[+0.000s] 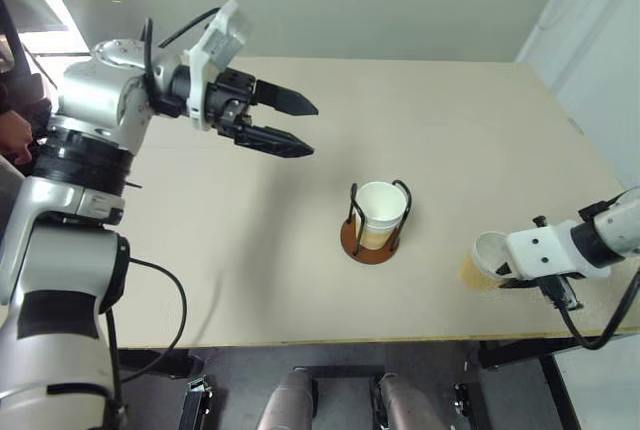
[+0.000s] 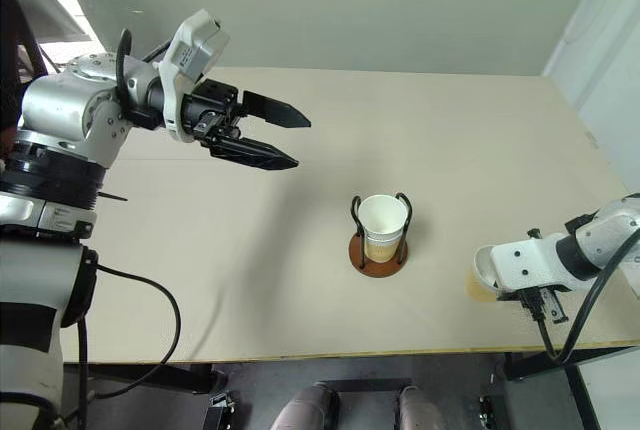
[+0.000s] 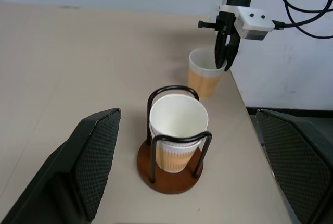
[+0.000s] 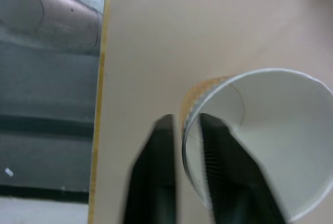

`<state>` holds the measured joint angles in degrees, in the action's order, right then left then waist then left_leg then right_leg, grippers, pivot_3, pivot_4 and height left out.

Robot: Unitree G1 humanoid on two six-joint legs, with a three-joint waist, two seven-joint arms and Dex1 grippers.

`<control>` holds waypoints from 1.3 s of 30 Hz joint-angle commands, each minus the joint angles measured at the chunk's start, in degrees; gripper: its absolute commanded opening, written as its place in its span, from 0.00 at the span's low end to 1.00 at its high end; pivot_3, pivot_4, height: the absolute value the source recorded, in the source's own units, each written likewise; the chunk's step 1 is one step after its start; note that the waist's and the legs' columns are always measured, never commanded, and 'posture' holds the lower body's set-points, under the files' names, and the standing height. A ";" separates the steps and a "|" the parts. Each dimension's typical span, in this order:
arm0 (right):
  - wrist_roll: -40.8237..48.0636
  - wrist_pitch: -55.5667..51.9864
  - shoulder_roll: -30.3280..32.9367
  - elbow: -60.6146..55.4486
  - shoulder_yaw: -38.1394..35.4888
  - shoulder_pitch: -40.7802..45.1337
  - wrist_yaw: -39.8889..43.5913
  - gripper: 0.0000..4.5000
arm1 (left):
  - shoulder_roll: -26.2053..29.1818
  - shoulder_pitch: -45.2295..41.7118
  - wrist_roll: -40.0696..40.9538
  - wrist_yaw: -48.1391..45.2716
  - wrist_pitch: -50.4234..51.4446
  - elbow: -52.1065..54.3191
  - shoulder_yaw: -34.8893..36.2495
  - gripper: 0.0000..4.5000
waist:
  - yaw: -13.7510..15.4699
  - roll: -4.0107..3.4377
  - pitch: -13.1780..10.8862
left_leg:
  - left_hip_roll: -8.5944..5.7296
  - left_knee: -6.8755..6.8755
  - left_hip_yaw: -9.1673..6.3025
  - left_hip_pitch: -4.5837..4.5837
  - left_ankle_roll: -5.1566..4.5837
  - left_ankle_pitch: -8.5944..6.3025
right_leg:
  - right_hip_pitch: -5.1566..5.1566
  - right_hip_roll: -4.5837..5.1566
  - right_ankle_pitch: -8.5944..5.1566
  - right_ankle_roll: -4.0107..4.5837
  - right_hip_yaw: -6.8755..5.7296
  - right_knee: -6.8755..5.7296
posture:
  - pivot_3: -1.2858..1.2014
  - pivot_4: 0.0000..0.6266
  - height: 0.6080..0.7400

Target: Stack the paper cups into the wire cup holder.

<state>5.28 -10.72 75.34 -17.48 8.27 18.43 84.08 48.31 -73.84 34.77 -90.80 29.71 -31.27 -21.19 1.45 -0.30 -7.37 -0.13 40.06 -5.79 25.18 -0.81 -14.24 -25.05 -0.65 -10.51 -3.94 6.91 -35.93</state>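
Right gripper: nearest the lens in its wrist view, pinched onto the wall of a paper cup, one finger outside and the other inside the rim.
Held paper cup: upright on the counter, near its front edge and close to its right end, directly beneath the right gripper.
Left gripper: spread wide and holding nothing, raised above the counter's far left part and pointing toward the right.
Wire cup holder: on the counter between the two grippers, well apart from the left gripper, nearer the right one but not touching the held cup.
Stacked paper cups: nested upright inside the holder's black wire loops, white rims one just above the other, resting on the reddish-brown disc base.
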 commanded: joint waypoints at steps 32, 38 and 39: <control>-2.85 -10.55 -10.42 1.00 5.11 42.93 4.65 0.01 | -1.29 -3.11 -3.85 -1.70 -11.56 -10.23 -4.96 1.00 | -0.68 -0.03 -0.02 | 0.04 -0.07 -0.16 0.37 -0.01 0.00 | -0.52 -0.03 0.08 0.23 -0.15 -0.08 | 0.52 0.24 1.00; -1.18 -14.08 -15.94 1.18 7.64 46.76 6.12 0.01 | -0.50 -3.00 -2.49 -1.70 -12.09 -9.38 -6.93 1.00 | -0.60 -0.05 -0.03 | 0.03 -0.02 -0.31 0.81 0.30 0.27 | -0.88 0.00 0.08 0.23 -0.31 -0.12 | 0.52 0.24 1.00; -1.34 -13.89 -16.60 1.33 8.33 47.01 6.54 0.01 | 0.23 -2.65 -1.73 -1.70 -12.05 -8.38 -7.70 1.00 | -0.60 -0.05 -0.03 | 0.04 -0.02 -0.35 0.83 0.37 0.31 | -0.92 0.01 0.08 0.23 -0.31 -0.11 | 0.52 0.24 1.00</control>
<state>3.35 -24.29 58.93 -15.93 16.52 63.95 89.75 46.86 -75.26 31.33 -90.79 18.64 -41.69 -28.52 0.86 -0.35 -7.40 -0.08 40.04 -6.16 26.03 -0.41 -13.91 -25.95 -0.63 -10.43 -3.69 6.59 -36.04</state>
